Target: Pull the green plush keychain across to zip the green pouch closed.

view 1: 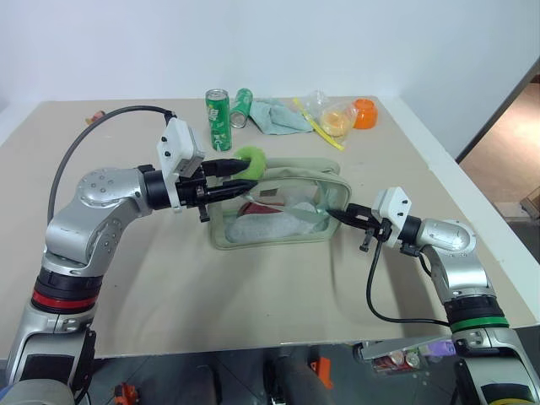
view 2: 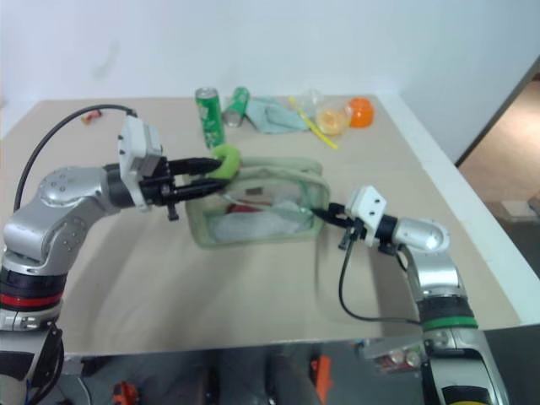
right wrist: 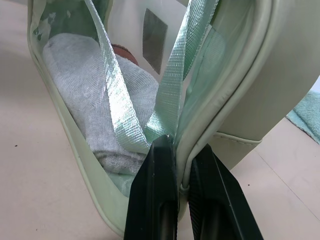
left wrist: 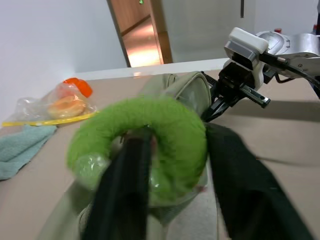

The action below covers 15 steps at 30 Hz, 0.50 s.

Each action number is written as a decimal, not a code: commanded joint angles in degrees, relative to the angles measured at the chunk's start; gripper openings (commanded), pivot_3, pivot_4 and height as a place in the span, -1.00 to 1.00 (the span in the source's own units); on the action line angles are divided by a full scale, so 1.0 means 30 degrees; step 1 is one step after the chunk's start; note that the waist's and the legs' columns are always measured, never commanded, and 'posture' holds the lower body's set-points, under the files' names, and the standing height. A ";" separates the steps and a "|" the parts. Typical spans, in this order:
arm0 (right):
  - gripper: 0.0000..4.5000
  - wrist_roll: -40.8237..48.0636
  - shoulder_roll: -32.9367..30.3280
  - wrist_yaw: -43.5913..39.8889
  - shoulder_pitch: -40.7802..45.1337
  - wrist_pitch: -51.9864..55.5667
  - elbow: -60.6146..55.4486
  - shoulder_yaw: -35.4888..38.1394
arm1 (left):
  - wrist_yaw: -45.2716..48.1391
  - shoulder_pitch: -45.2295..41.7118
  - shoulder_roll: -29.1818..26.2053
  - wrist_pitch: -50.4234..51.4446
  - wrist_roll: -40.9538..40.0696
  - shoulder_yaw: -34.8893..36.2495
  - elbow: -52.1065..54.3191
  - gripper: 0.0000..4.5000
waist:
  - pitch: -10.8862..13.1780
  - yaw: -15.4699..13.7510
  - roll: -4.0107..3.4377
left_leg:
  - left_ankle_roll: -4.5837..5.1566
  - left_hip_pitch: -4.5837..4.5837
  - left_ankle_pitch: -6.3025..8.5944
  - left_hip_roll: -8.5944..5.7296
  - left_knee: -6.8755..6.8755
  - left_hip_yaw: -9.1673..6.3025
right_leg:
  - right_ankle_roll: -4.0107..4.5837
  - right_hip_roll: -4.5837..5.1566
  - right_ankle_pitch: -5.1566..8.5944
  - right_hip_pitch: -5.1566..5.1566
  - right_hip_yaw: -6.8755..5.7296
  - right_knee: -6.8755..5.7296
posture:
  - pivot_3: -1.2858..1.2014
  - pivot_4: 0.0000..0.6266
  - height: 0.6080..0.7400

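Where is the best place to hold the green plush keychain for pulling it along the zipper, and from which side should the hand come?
Grip the green plush keychain across its fuzzy ring, one finger through the hole. Come from the robot's left, where it sits at that end of the green pouch, as the left hand does now.

A plain indoor test room, like a robotics lab: bare white walls (view 1: 337, 42), a large beige table (view 1: 253, 295) holding scattered soda cans (view 1: 218, 108), and an open doorway (left wrist: 142, 32) onto a wood-toned floor.
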State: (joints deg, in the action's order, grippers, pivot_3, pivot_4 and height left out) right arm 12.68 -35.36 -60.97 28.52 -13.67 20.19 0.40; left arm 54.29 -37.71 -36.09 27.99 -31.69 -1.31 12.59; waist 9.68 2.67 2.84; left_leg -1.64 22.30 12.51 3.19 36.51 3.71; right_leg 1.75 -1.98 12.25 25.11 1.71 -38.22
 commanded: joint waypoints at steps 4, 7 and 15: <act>-1.00 -0.0029 -0.0094 -0.0103 0.0295 -0.0172 -0.0421 0.0022 | -0.0003 0.0147 -0.1214 -0.0295 0.0189 0.1418 0.0589 0.83 | 0.0000 0.0005 0.0000 | -0.0001 0.0001 0.0000 0.0006 -0.0002 0.0000 | 0.0001 -0.0006 0.0000 0.0002 -0.0001 0.0000 | 0.03 -0.52 1.00; -1.00 -0.0051 -0.0063 -0.0148 0.0420 -0.0226 -0.0258 -0.0029 | -0.0025 0.0656 -0.1804 -0.0214 0.0100 0.1927 0.0887 0.99 | 0.0001 0.0015 -0.0002 | -0.0001 -0.0007 0.0000 0.0013 -0.0009 -0.0002 | 0.0001 -0.0010 0.0000 0.0004 0.0006 0.0000 | 0.03 -0.52 1.00; -1.00 -0.0124 0.0021 -0.0351 0.0805 -0.0451 0.0302 -0.0139 | -0.2193 0.5046 -0.2269 0.1345 -0.1052 0.4981 0.3669 0.99 | 0.0003 0.0019 -0.0002 | -0.0003 -0.0005 -0.0001 0.0043 -0.0009 0.0000 | 0.0001 0.0002 0.0001 0.0013 0.0022 -0.0001 | 0.03 -0.52 1.00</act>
State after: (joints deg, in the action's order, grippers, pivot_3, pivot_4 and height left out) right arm 12.33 -35.20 -61.59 29.81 -14.16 21.53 -0.05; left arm 49.37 -23.46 -42.99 31.87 -33.90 11.46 20.00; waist 9.69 2.73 2.83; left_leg -1.65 22.28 12.51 3.32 36.49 3.71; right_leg 1.75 -1.97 12.25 25.15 1.77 -38.22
